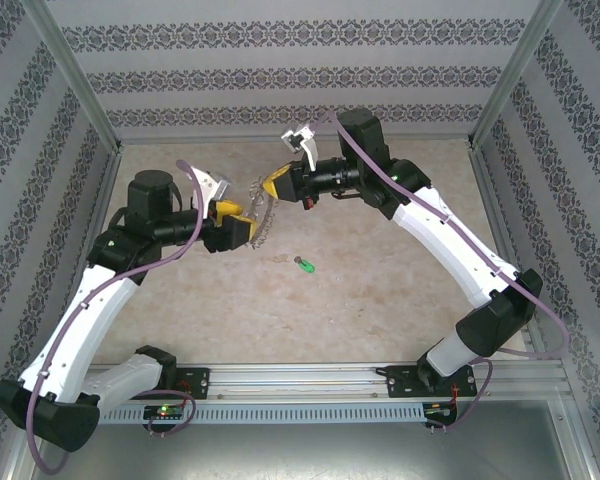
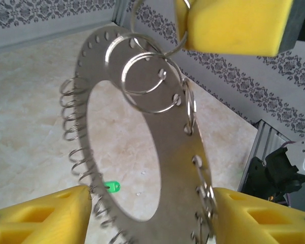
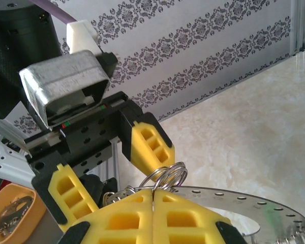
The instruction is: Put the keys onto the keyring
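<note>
- Left gripper (image 1: 242,224) was spread wide, fingers either side of the keyring (image 2: 180,152).
- Keyring was up off the table (image 1: 380,300), tilted, between both arms.
- Right gripper (image 3: 153,195) was pressed together, pinching the keyring's small wire loop.
- Green key (image 1: 304,265) lay on the table, apart.

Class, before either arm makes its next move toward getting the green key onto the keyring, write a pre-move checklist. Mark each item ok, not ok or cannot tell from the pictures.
1. Right gripper shut on the keyring: ok, pinching wire loops at its rim.
2. Left gripper open: ok, fingers spread either side of the plate.
3. Left fingers clear of the rim loops: cannot tell.
4. Green key located: ok, lying loose on the table.
5. Key held by a gripper: not ok.
6. Room to reach the key: ok, bare table around it.
</note>
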You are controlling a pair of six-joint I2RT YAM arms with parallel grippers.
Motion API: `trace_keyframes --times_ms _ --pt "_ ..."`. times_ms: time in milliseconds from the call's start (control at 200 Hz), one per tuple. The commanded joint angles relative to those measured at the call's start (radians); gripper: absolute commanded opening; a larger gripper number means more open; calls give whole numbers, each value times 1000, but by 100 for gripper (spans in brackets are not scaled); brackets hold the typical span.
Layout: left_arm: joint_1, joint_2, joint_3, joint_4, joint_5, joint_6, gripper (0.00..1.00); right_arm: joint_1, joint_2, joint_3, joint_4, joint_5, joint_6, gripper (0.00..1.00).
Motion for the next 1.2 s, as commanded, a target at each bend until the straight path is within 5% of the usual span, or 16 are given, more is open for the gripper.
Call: trace_keyframes --times_ms 0,375,1194 --pt "27 -26 31 6 25 -16 63 -11 -28 10 18 -50 -31 0" --pt "70 15 108 130 108 -98 60 -19 -37 32 -38 -98 -58 0" --pt "54 112 209 120 148 -21 51 -22 -29 78 -60 -253 -47 0"
